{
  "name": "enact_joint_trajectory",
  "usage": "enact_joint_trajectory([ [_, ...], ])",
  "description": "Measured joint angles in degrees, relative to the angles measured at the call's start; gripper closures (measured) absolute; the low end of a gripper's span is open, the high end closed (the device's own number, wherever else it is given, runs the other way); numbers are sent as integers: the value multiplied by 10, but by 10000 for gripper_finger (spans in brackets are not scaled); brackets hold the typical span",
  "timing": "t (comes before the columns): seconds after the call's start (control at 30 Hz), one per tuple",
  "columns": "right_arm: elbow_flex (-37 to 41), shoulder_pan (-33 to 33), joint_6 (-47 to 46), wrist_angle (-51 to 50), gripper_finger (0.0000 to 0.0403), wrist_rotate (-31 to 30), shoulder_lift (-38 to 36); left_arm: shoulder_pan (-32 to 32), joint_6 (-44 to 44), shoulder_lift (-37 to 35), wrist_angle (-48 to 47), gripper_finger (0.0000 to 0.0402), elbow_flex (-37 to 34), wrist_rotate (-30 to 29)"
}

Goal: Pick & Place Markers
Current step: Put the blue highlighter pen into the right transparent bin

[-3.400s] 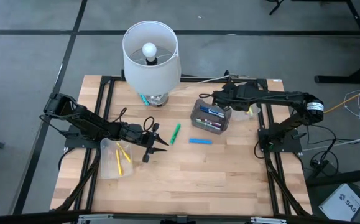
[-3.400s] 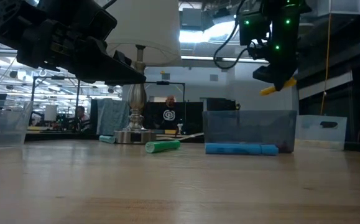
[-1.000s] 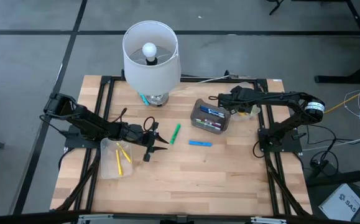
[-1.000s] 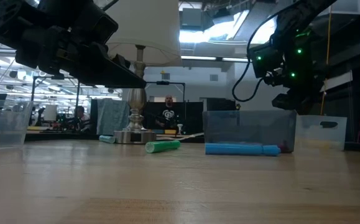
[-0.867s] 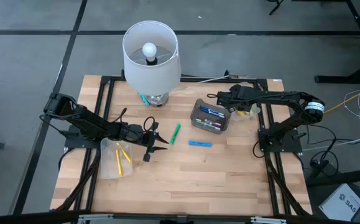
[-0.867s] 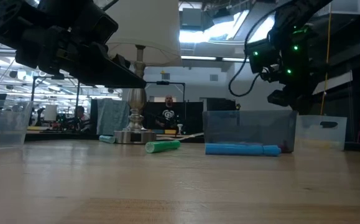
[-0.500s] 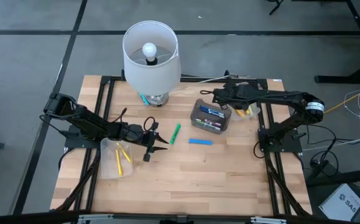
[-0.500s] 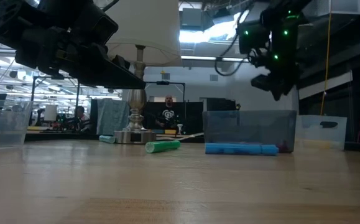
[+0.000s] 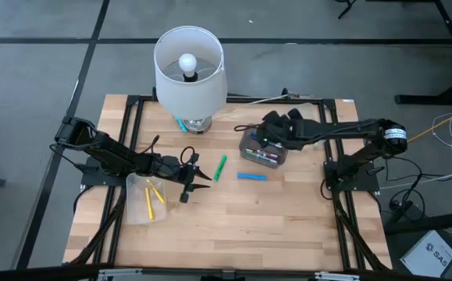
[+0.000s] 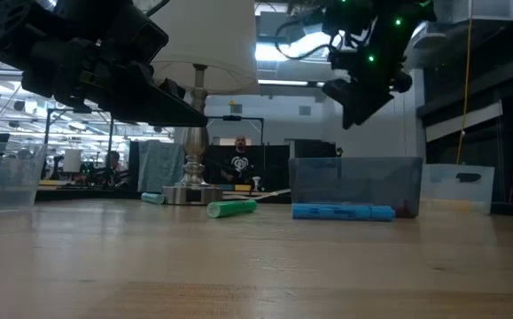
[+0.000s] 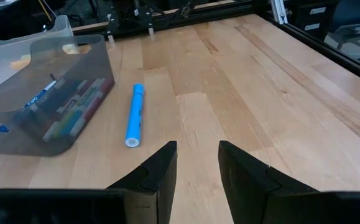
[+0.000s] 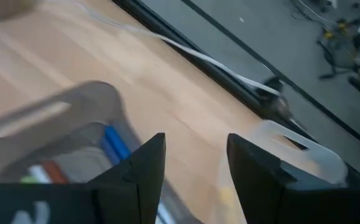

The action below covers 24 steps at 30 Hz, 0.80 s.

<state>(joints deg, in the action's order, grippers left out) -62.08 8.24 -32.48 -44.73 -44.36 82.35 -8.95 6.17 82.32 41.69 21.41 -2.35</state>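
Observation:
A green marker and a blue marker lie flat on the wood; both also show in the low view, the green marker and the blue marker. A grey bin holds several markers. Yellow markers lie in a clear bin at the table's left. My left gripper hovers open just right of that bin; its wrist view looks at the blue marker. My right gripper hangs open and empty above the grey bin's far side.
A table lamp stands at the far edge with a teal marker by its base. A second clear bin sits right of the grey one, partly under my right arm. A white cable runs along the far edge. Bare wood lies toward the near edge.
My right gripper has moved away from the clear bin at the table's right and swung toward the table's left, ending high over the grey bin, empty and open. The markers on the table have not moved.

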Motion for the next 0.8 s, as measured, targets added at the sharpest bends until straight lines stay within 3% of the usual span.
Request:
enact_joint_trajectory([
  [0.3, 0, -44, 51, 101, 232, 34, 0, 0, 1, 0, 0, 286, 0, -7],
  [0.8, 0, -111, 153, 251, 232, 144, 0, 0, 1, 0, 0, 286, 0, -8],
])
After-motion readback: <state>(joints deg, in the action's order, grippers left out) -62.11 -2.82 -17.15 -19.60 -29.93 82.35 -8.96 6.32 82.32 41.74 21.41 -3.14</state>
